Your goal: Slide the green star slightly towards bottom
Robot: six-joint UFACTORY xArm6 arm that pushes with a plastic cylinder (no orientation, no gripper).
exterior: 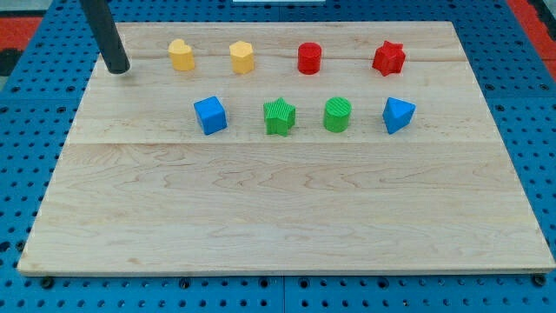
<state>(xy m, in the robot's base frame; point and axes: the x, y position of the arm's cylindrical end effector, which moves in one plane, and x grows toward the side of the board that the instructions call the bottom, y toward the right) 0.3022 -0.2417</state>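
The green star (280,116) sits on the wooden board (287,217) in the middle of a row of blocks, between the blue cube (210,115) on its left and the green cylinder (337,115) on its right. My tip (118,69) rests on the board near the view's top left corner, far to the left of and above the green star, touching no block.
A blue triangular block (398,114) ends the row at the right. Above it stand a yellow heart (181,55), a yellow hexagon (241,57), a red cylinder (309,58) and a red star (388,58). Blue pegboard (26,130) surrounds the board.
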